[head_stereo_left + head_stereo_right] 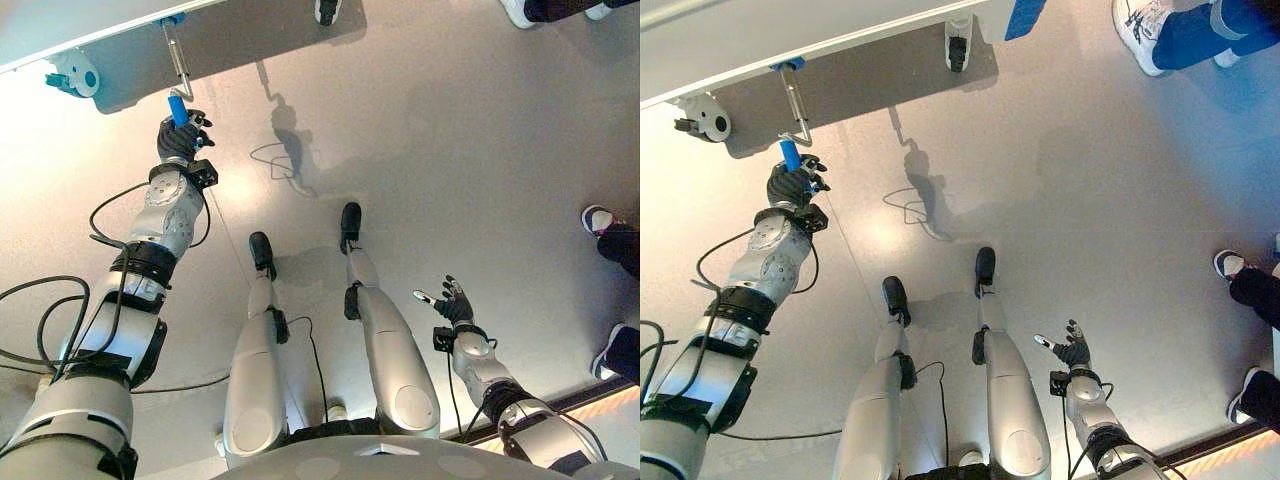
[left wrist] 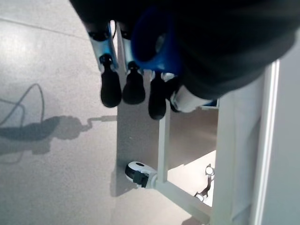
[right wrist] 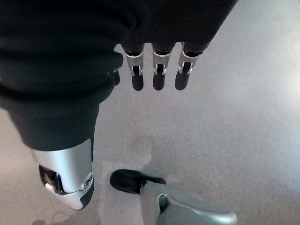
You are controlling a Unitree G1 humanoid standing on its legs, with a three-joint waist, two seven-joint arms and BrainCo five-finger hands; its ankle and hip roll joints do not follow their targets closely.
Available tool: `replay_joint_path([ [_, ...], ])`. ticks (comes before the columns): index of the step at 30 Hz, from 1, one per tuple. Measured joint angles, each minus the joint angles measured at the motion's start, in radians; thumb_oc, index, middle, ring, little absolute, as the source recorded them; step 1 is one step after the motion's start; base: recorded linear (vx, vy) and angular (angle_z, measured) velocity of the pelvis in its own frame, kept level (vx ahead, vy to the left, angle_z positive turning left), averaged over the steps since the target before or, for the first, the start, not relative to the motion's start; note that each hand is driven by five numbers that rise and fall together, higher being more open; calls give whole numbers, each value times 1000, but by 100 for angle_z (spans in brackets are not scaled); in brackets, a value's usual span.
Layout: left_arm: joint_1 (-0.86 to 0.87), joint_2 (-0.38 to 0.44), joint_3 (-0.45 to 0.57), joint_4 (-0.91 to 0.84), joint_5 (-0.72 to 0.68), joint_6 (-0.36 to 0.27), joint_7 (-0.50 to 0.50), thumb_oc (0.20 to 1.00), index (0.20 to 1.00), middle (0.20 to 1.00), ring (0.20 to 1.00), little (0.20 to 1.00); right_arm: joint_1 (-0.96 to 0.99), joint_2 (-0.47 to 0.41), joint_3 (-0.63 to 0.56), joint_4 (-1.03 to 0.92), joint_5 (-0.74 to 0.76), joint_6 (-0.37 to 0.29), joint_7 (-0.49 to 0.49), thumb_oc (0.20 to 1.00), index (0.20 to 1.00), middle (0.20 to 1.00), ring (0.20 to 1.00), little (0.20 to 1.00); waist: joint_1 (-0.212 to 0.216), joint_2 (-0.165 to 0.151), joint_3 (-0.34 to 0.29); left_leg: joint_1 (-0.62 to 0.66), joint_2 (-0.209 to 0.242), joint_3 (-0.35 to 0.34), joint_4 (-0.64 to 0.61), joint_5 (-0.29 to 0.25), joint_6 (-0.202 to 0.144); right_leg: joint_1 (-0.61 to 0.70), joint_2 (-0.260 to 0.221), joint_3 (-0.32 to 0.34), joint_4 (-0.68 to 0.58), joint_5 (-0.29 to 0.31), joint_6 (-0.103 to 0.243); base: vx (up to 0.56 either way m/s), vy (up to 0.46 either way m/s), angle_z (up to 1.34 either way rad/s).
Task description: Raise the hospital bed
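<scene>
- Cranking is the step in hand: the left robot hand is curled round the blue crank handle below the hospital bed edge.
- Judged from here, steady full turns with the wrist in line with the metal crank rod should keep the grip from slipping.
- Right robot hand hangs open, well apart, holding nothing.
- Grey floor is smooth and glossy; a bed caster stands near the crank, and people's shoes wait at the room's edge.

I am looking along my right hand, which is hanging over a bare grey floor. Its fingers are reaching out straight and relaxed, holding nothing, and its thumb is sticking out apart from them.
</scene>
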Motion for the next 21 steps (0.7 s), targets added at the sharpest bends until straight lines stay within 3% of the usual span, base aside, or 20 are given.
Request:
replay_joint_path([
  [21,22,28,24,-21,49,-7,-53,200,200,200,200,200,0,-5,-9,-4,0,1,9,1000,1000,1000,1000,1000,20,4,2,-50,11,-75,0,-1,-5,2,0,-93,0,-34,-3,17,27,10],
])
